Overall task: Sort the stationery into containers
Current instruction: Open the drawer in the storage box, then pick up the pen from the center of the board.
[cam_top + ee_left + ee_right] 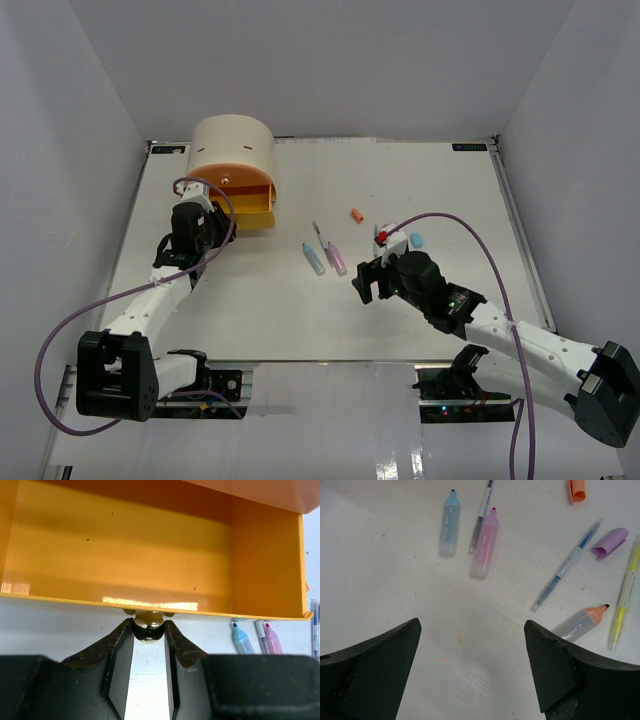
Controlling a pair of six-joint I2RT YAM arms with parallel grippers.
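The beige cabinet (233,148) stands at the back left with its yellow drawer (150,555) pulled out and nothing inside it. My left gripper (148,631) is opening around the drawer's small round knob (148,628); in the top view the left gripper (215,207) sits at the drawer front (256,208). My right gripper (472,630) hangs open over bare table, short of the stationery. Ahead of it lie a blue highlighter (449,524), a pink highlighter (485,544), a thin purple pen (482,510), a blue pen (567,565), an orange highlighter (580,624) and a yellow pen (625,595).
A small orange cap (357,215) and a blue cap (417,240) lie mid-table, and a purple piece (610,541) rests by the blue pen. The orange drawer above, with its knob (224,180), is closed. White walls enclose the table on three sides.
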